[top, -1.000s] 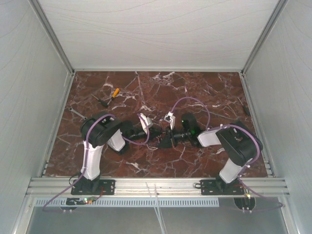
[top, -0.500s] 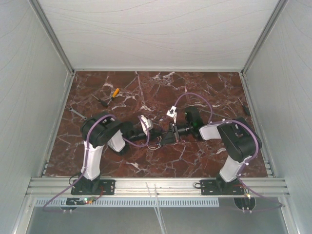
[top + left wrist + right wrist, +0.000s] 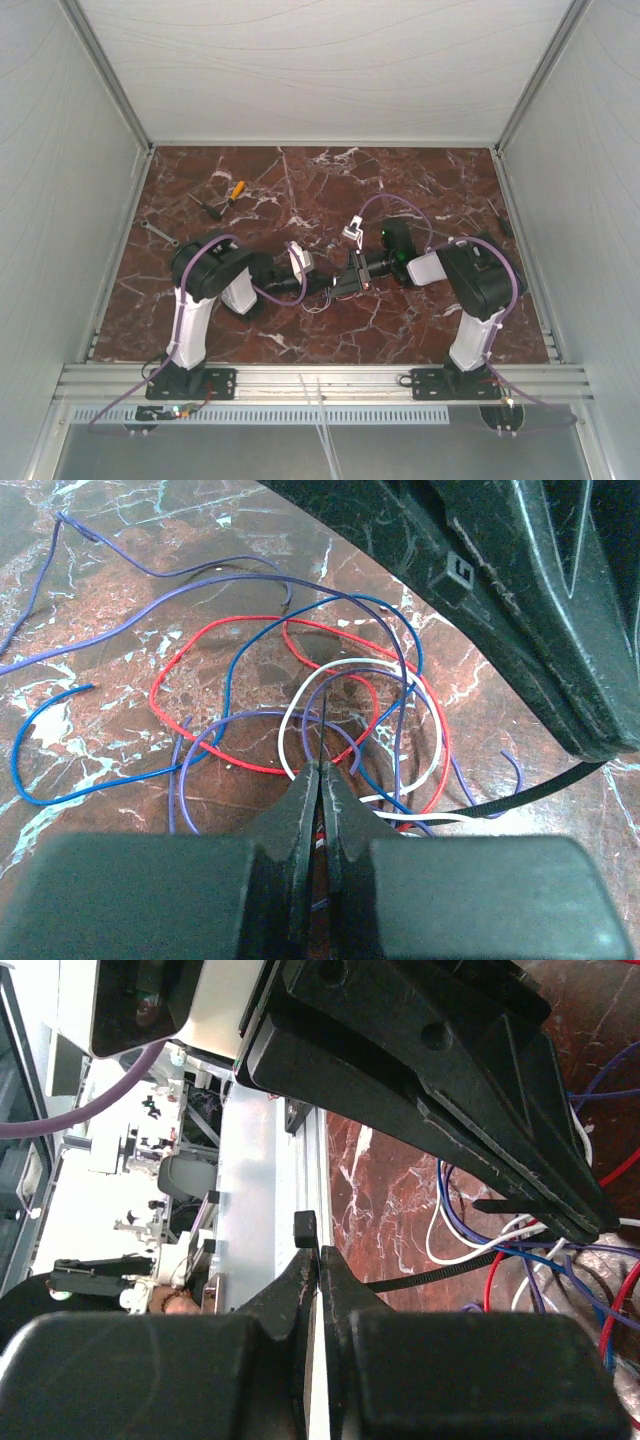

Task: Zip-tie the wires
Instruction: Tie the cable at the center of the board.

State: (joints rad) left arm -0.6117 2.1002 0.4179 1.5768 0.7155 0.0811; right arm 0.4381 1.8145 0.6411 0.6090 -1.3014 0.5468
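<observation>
Over mid-table, pinches the zip tie (image 3: 430,1272) with left gripper (image 3: 322,770) and right gripper (image 3: 318,1260), both clamped shut. Risks leaving some wires (image 3: 345,663) outside the loop if tugged unevenly.

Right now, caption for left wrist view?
Left gripper shut over tangled wires; black zip tie at right.

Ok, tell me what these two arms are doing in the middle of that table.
Both arms meet over a loose tangle of thin wires on the marble table. The right hand is shut on a black zip tie near its head. The left hand is shut too, apparently pinching the strap's other end. The strap runs in among the wires, which lie in slack loops, not yet drawn into a bundle.
</observation>
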